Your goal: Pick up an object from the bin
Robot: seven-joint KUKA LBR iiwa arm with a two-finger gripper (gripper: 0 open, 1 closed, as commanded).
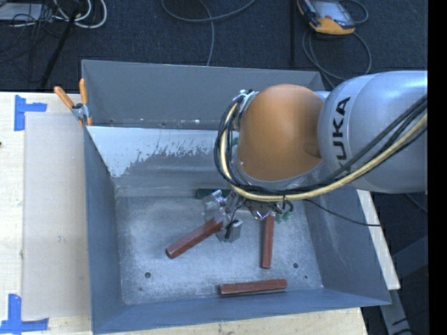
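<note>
Bin: grey metal bin, floor mostly bare, three bars lying loose in it.
Gripper position: two-finger gripper is seen low in the bin's middle, under the arm's rounded orange cover.
Nearest thing: long reddish-brown rectangular bar, slanted, flat on the floor left of centre; its upper-right end is met by the gripper.
Gripper state: cannot be told; the tip is crowded by the wrist hardware, so wide or narrow is not judged.
Grasp: not confirmed. The bar is not seen clamped.
Done: the gripper is judged to be lowered to floor level at the slanted bar's end.
Left: closure on the bar to be confirmed, then a lift clear of the bin. No thing is raised yet.
Bar long axis: runs from lower left to upper right in the camera view, roughly diagonal to the bin walls.
Bar pointing: the far end points to the bin's front-left corner, the near end under the gripper.
Other things: a second reddish-brown bar lies nearly end-on to the front wall, just right of the gripper; a third reddish-brown bar lies along the front wall. Both are apart from the slanted one.
Contact point note: the bar would be taken at its end, not mid-length, so tilting on lift is judged likely.
</note>
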